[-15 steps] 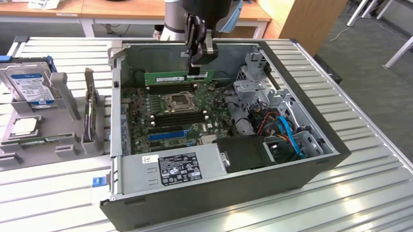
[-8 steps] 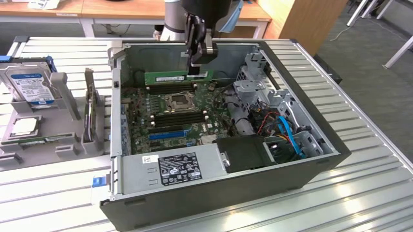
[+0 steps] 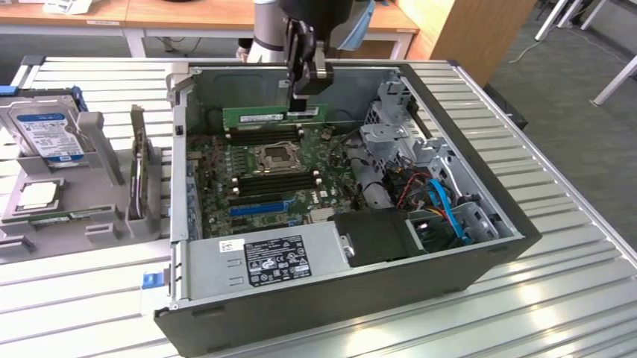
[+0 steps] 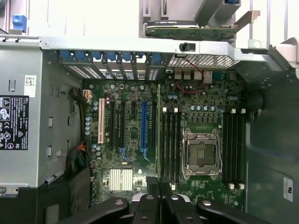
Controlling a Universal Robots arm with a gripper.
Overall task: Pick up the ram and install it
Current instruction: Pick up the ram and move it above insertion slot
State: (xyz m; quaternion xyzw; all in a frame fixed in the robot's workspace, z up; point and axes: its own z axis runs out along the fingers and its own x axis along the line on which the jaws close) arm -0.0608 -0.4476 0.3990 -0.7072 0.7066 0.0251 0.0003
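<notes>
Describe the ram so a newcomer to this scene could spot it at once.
Find the open computer case lying on the slatted metal table. Over its motherboard, near the far wall, the gripper is shut on the ram. It is a green stick with a white label, held up on edge, unlike the black memory slots fixed below it.

Ram (image 3: 274, 116) label unreadable; arm (image 3: 268, 30) cut by top edge.

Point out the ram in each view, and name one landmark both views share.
Exterior view: the ram, gripped by the pincer, upper centre, beyond the CPU socket.
Wrist view: the ram edge-on, a thin strip beside the memory slots.
Shared landmark: the CPU socket.
</notes>
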